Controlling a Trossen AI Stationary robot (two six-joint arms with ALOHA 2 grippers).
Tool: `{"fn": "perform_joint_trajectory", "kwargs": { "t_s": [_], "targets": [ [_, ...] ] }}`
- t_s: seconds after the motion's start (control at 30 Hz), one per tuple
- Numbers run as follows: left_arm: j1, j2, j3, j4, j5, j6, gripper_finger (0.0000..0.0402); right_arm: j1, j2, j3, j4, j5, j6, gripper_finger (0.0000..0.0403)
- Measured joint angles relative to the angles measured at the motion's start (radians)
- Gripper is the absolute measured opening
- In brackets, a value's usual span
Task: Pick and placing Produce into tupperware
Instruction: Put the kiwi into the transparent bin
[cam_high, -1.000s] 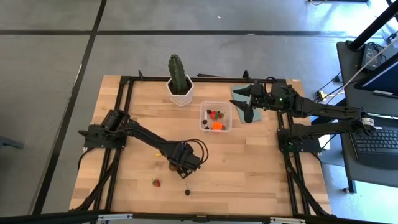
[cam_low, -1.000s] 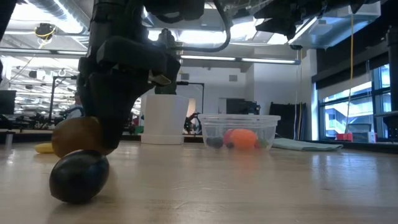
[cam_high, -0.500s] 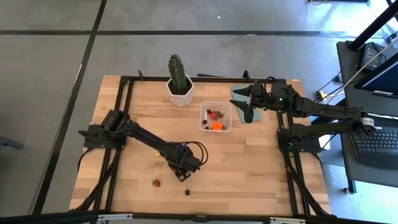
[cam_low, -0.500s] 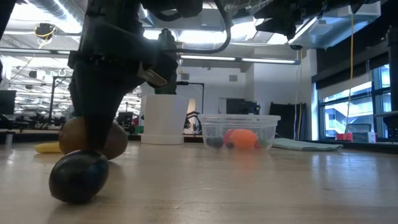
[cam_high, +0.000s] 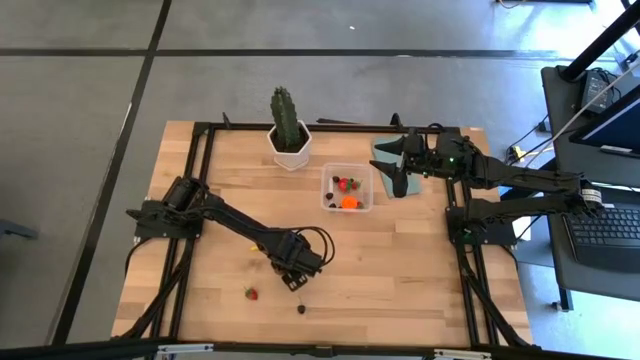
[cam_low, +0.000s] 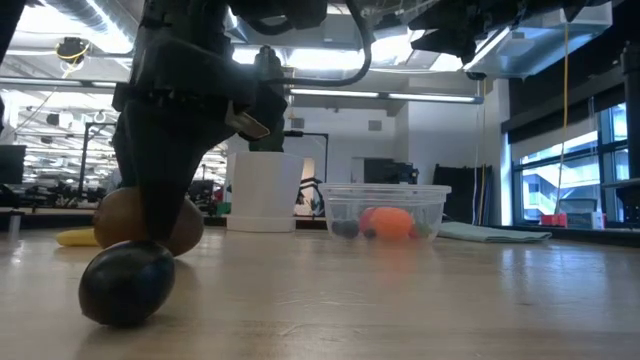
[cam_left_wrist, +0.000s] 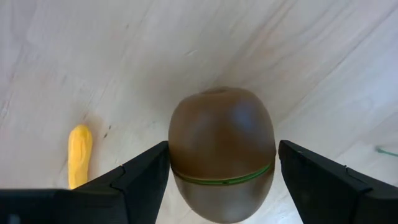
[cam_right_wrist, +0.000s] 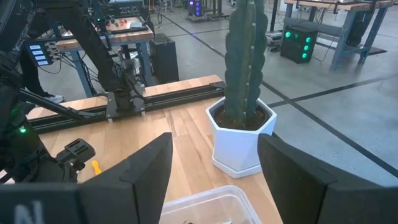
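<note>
the step in hand looks like the pick of the brown oval (cam_left_wrist: 222, 152): the left gripper (cam_left_wrist: 222, 180) is down at the table with its fingers spread, one on each side of the fruit and apart from it, so the next move calls for closing on it and lifting. farther off, the tupperware (cam_high: 348, 187) sits near the cactus (cam_high: 286, 117), some produce inside, with the right gripper (cam_high: 398, 181) waiting spread just beside it.

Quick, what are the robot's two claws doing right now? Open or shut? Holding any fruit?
Left gripper: open, fingers on either side of the brown oval, not squeezing it.
Right gripper: open, holding nothing, beside the tupperware.
</note>
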Motion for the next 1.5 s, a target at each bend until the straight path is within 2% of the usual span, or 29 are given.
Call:
{"fn": "perform_joint_trajectory", "kwargs": {
  "t_s": [0.27,0.47,0.77,1.07,1.27,1.5],
  "targets": [
    [0.000,0.000,-0.025,0.070,-0.013,0.007,0.0287,0.000,0.000,0.000,0.000,0.000,0.001,0.0239],
    [0.001,-0.008,-0.101,0.163,0.045,-0.029,0.0278,0.001,0.000,0.000,-0.002,0.000,0.001,0.0239],
    [0.001,-0.005,-0.113,0.162,0.038,-0.042,0.0238,0.001,0.000,0.000,-0.002,0.000,0.000,0.0239],
    [0.008,-0.015,-0.112,0.159,0.033,-0.042,0.0249,0.001,0.000,0.000,0.001,0.000,-0.002,0.0239],
    [0.052,-0.038,-0.091,0.145,0.051,0.068,0.0237,0.001,0.000,0.000,0.005,0.000,0.000,0.0239],
    [0.161,-0.068,-0.034,0.165,0.137,0.267,0.0248,0.001,0.000,0.000,0.013,0.000,-0.003,0.0239]
  ]
}}
